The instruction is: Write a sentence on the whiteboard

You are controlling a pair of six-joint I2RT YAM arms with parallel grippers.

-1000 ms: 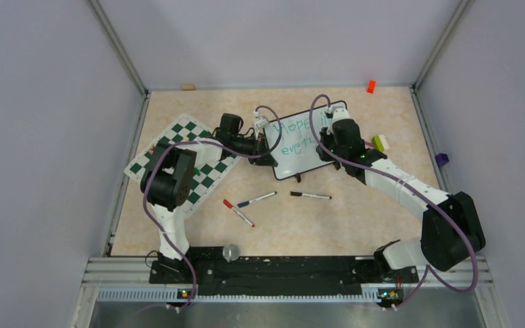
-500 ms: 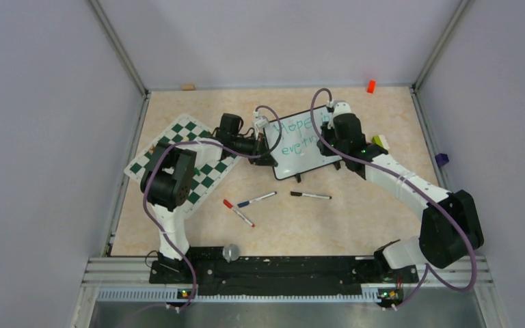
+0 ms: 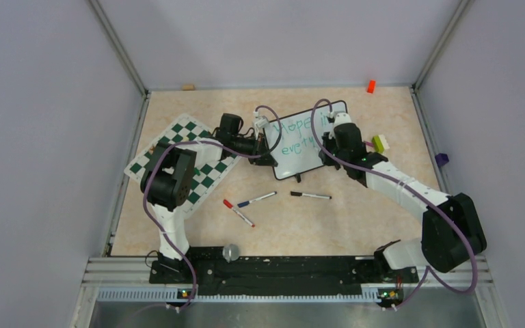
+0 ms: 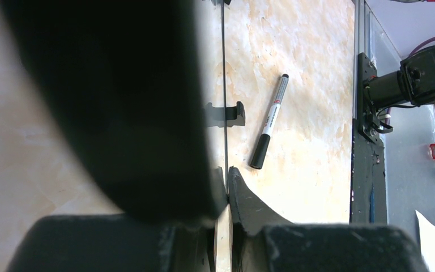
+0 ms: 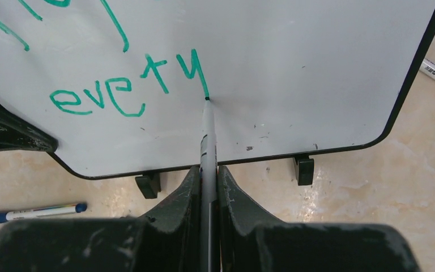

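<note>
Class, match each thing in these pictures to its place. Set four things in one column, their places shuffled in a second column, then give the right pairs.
Things
1. thin green-inked marker
2. black marker pen
3. green-and-white chessboard mat
4. small orange block

Places
A. at the far edge of the table, by the back wall
B. shut in the right gripper, tip on the white black-framed whiteboard
C. flat on the table's left side
D. loose on the table, on the whiteboard's near side

Pairs: 1-B, 2-D, 3-C, 4-A
</note>
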